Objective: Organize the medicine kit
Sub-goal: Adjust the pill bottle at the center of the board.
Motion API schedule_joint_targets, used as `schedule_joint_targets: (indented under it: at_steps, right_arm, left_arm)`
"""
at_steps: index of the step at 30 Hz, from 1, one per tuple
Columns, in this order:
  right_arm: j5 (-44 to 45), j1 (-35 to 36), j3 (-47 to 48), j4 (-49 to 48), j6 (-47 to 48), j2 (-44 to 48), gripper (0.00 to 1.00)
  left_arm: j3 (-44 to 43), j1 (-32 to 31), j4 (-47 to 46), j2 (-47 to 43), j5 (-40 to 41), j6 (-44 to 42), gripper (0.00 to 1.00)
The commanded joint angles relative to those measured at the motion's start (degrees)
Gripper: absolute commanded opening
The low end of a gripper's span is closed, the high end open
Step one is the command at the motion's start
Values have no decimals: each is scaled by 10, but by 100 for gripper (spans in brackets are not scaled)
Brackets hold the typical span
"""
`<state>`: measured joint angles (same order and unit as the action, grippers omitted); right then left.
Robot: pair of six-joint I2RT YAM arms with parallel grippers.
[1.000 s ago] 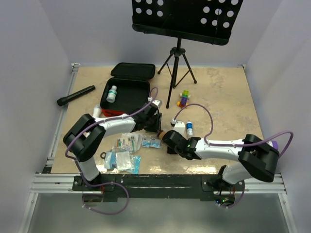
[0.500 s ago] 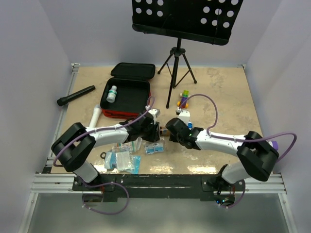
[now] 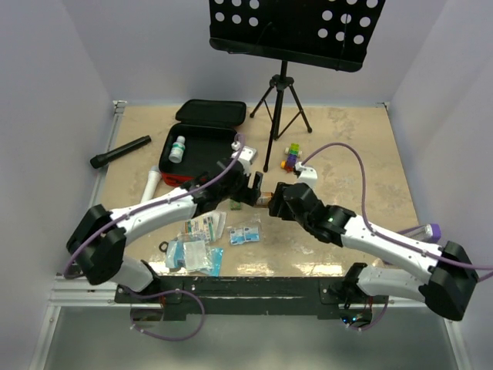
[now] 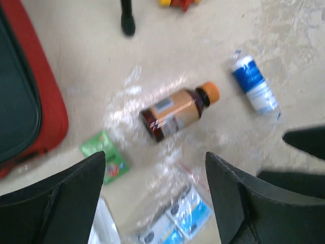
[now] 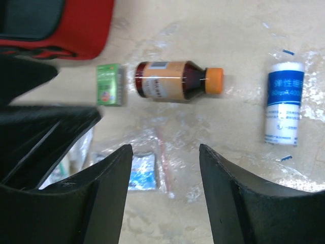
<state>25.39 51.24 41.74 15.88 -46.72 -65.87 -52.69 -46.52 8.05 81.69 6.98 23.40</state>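
**Top view.** Case lies open at 11 o'clock on the table, with its lid folded back toward 12. A small bottle lies inside, along the tray's 9 o'clock side. Flashlight lies outside the case at its 9. Stand is at 12, and blocks are just at 3 of its front leg. A heap of packets sits at 7, near the front edge. Left gripper and right gripper meet at the table centre, at 5 of the case, tips close together. Finger spread cannot be read from here.

**Left wrist.** Fingers stand wide with nothing between them. Amber bottle lies on its side on the table at centre, orange cap toward 2, with glossy clear film around it. Green packet lies at 8 of the bottle, apart from it. White roll is at 3, well apart. The case's red edge fills 9.

**Right wrist.** Fingers are apart and grip nothing. The amber bottle lies at 12, cap toward 3. The green packet is just beside its base at 9, and the white roll stands off at 3. The case corner is at 11. A blue packet lies at 6, between the fingers.
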Motion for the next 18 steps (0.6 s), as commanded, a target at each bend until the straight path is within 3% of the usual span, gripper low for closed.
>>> schedule_joint_targets:
  at_steps: [1,5,10,18]
  right_arm:
    - [-63,-1,-28,-13,26,74,60]
    - [-89,0,-42,-15,37,133,60]
    - [-110,1,-45,-16,38,157,61]
    - [-115,2,-46,-23,49,147,61]
  left_arm:
    - [-88,0,-4,91,-24,-121,85]
    - [-126,-1,-19,165,-93,-173,84]
    - [-117,-1,-58,182,-155,-222,85]
    - [-188,-1,-24,259,-101,-266,86]
